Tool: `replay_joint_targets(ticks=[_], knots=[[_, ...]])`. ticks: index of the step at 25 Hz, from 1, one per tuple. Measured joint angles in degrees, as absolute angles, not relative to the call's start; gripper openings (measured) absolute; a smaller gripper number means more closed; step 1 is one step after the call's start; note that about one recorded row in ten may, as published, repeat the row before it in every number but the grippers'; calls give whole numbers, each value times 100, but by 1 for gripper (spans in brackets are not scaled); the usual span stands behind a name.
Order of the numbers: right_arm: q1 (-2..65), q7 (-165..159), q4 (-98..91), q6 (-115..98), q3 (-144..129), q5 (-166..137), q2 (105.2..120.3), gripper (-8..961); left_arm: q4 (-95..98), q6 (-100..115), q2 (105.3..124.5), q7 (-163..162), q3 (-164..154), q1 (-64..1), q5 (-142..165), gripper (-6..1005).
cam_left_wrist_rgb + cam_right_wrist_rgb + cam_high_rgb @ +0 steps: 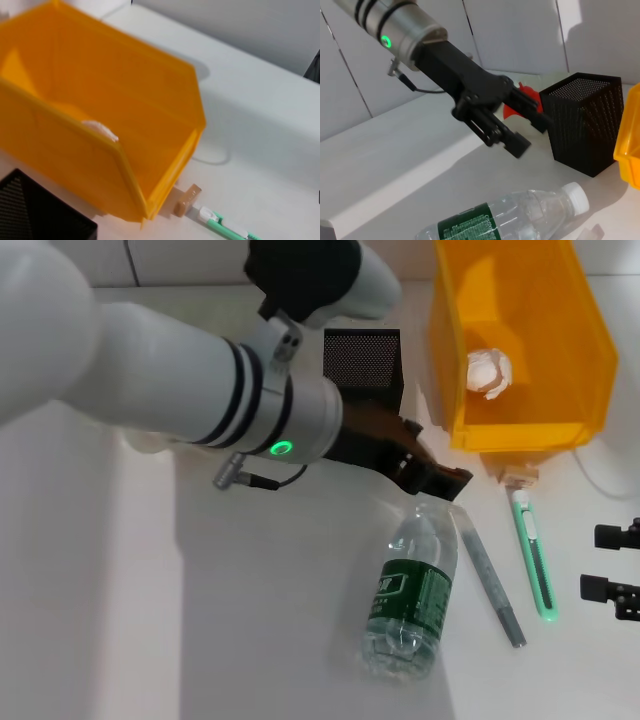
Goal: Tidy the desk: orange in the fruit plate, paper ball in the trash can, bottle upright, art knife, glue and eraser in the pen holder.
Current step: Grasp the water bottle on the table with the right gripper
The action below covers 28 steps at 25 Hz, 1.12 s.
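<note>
Now we see the left claw (522,125) spread wide and holding nothing, hovering above the cap end of the one bottle (408,600), which lies flat on the worktop (250,620). One paper ball (488,372) sits inside the trash can (560,340) — one eraser (186,199) rests just beside its front. One pen holder (582,125) stands upright. The right claw (615,570), at the worktop's edge, is spread.

My left arm hides most of plate, most of orange (512,107). Right end effector (615,570) cut by frame edge. Paper ball (100,130) half behind bin (100,165) wall.
</note>
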<state>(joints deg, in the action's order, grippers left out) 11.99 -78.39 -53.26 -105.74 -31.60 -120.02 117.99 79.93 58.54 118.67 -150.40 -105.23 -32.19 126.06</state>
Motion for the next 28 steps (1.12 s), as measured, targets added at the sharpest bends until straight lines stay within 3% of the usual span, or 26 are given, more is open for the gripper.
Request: replay_joint_targets(ticks=[1,2,7,10,16,18,28], knots=[[1203,-7862,-5340,-10582,-3157,-12000,11794,726,8164,5842,11866,-14915,-10485,-3045,12601,801],[1205,-7906,-5374,-10599,-3151,-11995,11788,726,8849,5715,11870,-14310,-10326,-2365,12516,800],[1290,-8923,-5939,-10645,-3180,-12003,11804,726,9835,5379,11852,-11770,-9838,-427,11249,800],[1397,-9430,-6181,-10721,-3220,-12067,11821,726,9692,5486,11854,-10906,-9478,-40,10382,800],[1696,-10267,-6738,-10837,-3387,-12320,11930,725,8233,6338,11857,-9063,-8462,153,8357,800],[1761,-10446,-6752,-10778,-3511,-12335,11929,725,7295,6867,11860,-8498,-7979,-37,7771,800],[2223,-12344,-7329,-10572,-4145,-12536,11869,725,6496,7088,11865,-7485,-7736,-53,7560,800]])
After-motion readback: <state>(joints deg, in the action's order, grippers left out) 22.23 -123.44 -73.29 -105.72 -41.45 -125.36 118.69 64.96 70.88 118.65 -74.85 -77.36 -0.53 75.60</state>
